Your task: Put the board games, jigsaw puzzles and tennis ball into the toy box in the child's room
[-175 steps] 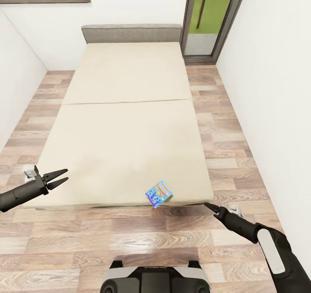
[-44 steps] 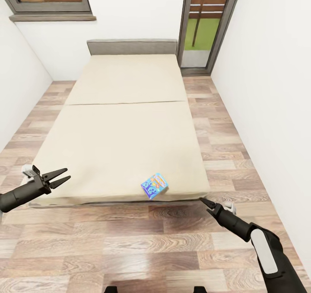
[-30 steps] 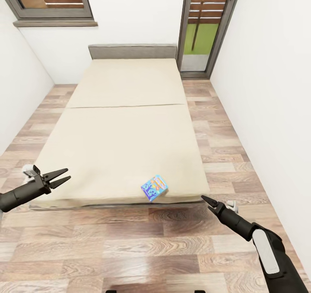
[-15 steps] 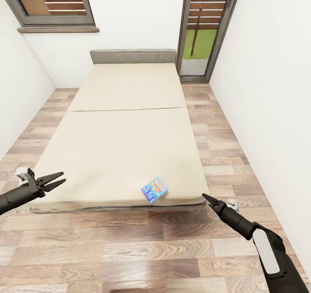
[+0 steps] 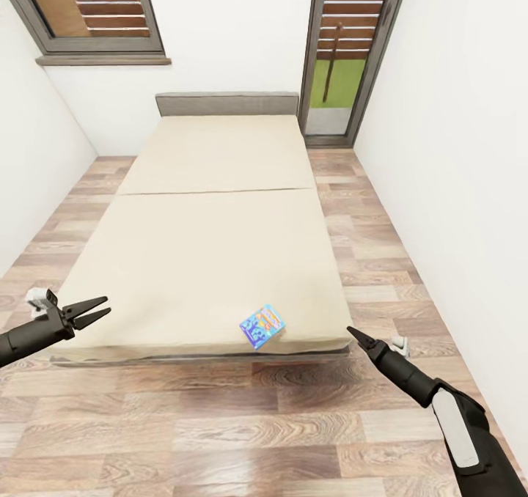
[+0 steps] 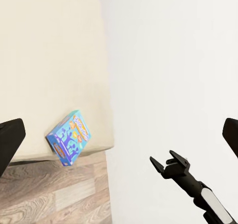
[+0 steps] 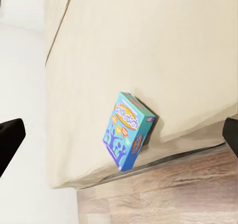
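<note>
Board game (image 5: pixel 262 326): one blue box is seen lying near the foot edge of the bed (image 5: pixel 205 240), toward the robot's right side, tilted.
Left pincer (image 5: pixel 94 311): seen released, its fingers parted, held above the bed's near left corner, empty.
Right pincer (image 5: pixel 357 335): held beside the bed's near right corner, near the box but apart from it; whether its fingers are parted cannot be told.
Floor (image 5: pixel 264 424): wood planks are seen around the bed.
</note>
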You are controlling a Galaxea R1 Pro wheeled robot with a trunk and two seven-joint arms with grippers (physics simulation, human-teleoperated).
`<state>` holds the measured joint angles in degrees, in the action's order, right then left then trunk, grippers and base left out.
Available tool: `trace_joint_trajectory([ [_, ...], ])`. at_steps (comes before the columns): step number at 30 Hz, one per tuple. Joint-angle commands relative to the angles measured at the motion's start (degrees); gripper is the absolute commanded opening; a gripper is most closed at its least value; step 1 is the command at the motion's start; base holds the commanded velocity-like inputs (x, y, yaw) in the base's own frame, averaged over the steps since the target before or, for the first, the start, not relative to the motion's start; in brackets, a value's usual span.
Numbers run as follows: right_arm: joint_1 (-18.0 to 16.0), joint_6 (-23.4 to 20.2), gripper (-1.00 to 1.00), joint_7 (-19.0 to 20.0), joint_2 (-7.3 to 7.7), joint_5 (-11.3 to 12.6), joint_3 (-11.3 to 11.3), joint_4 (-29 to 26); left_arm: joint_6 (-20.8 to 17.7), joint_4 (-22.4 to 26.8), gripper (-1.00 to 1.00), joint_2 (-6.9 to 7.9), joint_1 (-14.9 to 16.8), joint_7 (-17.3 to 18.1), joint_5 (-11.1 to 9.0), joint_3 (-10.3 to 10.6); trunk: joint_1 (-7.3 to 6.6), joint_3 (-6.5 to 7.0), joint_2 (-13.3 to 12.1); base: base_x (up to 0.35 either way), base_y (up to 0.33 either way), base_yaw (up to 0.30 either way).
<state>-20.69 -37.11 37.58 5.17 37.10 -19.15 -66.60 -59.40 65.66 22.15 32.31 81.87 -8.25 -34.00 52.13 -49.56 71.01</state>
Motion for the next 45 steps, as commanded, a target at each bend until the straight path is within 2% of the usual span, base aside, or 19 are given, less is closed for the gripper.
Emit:
trace_joint_trajectory([
  [1, 0.1, 0.2, 1.00, 0.2, 0.00, 0.2, -0.1, 0.1, -0.6, 0.0, 1.00, 0.00, 0.0, 0.2, 0.0, 0.0, 0.00, 0.06, 0.0, 0.000, 0.000, 0.000],
  [9, 0.7, 3.9, 1.00, 0.9, 0.06, -0.1, 0.0, 0.6, -0.6, 0.0, 1.00, -0.15, -0.8, 0.1, 0.1, 0.1, 1.54, -0.44, 2.8, 0.000, 0.000, 0.000],
  [18, 1.1, 4.3, 1.00, 1.3, 0.19, 0.0, -0.1, 0.3, -0.6, 0.0, 1.00, -0.19, -0.9, 0.0, 0.0, 0.3, 1.54, 0.41, 2.8, 0.000, 0.000, 0.000],
  [25, 1.3, 4.4, 1.00, 2.0, 1.36, 0.1, -0.3, 0.1, -0.6, 0.1, 1.00, -0.24, -0.9, 0.0, 0.0, 0.4, 1.54, 1.07, 2.8, 0.000, 0.000, 0.000],
  [34, 1.3, 4.4, 1.00, 2.1, 1.94, 0.1, -0.4, 0.3, -0.6, 0.1, 1.00, -0.06, -0.9, 0.0, 0.0, 0.3, 1.54, 1.92, 2.8, 0.000, 0.000, 0.000],
  [42, 1.3, 4.4, 1.00, 2.4, 3.13, 0.2, -0.5, 0.3, -0.6, 0.2, 1.00, -0.08, -0.9, 0.1, -0.1, 0.4, 3.30, 1.24, 6.0, 0.000, 0.000, 0.000],
  [45, 1.3, 4.4, 1.00, 4.4, 3.22, 0.2, -1.6, 0.4, -0.6, 0.2, 1.00, -0.09, -0.9, 0.1, -0.2, 0.4, 3.96, 0.98, 7.2, 0.000, 0.000, 0.000],
])
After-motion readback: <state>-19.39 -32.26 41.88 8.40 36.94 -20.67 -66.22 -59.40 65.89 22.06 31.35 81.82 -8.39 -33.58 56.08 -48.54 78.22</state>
